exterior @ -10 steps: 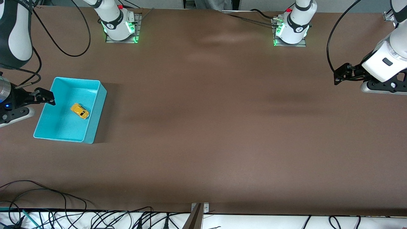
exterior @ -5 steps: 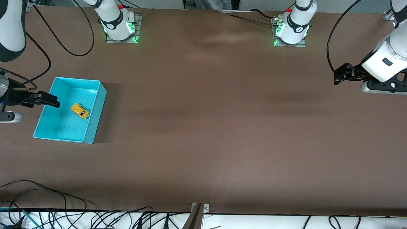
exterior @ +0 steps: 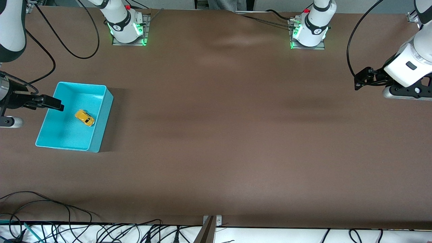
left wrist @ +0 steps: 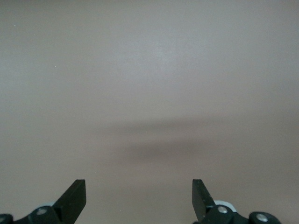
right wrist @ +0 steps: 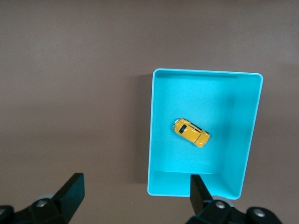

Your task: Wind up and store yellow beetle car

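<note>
My right gripper [exterior: 55, 103] hangs empty with jaws spread wide over the rim of the bin [exterior: 101, 135] at the right arm's end of the table. The car [exterior: 84, 117] sits on the bin floor, just ahead of my fingertips and below them, its long axis diagonal to the bin walls. My left gripper [exterior: 358, 82] waits, also spread wide and holding nothing, over bare table well away, so my right is the nearer. I can read no writing anywhere.
</note>
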Robot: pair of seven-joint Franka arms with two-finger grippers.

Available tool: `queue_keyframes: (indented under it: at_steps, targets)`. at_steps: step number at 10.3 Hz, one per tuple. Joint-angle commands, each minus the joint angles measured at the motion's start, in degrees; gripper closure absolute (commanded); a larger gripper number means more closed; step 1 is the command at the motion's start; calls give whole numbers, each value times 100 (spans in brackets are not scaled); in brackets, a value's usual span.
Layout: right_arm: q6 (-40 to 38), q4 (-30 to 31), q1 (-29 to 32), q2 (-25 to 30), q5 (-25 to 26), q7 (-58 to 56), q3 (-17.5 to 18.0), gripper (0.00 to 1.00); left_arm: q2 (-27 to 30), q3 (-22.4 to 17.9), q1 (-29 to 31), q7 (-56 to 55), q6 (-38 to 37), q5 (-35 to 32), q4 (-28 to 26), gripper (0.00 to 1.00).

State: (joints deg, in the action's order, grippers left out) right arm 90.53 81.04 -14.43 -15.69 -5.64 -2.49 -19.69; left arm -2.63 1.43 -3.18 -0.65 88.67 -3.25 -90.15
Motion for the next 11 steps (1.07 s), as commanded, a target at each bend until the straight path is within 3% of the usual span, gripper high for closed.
queue_keyframes:
  at_steps: [1,11]
  targets:
    - [8,113,-51,128,72,169,1,0,-62,-20,-16,-31,-34,17,165,0]
    - [-18,25,-42,93,45,222,1,0,-62,-20,-16,-31,-34,8,165,0]
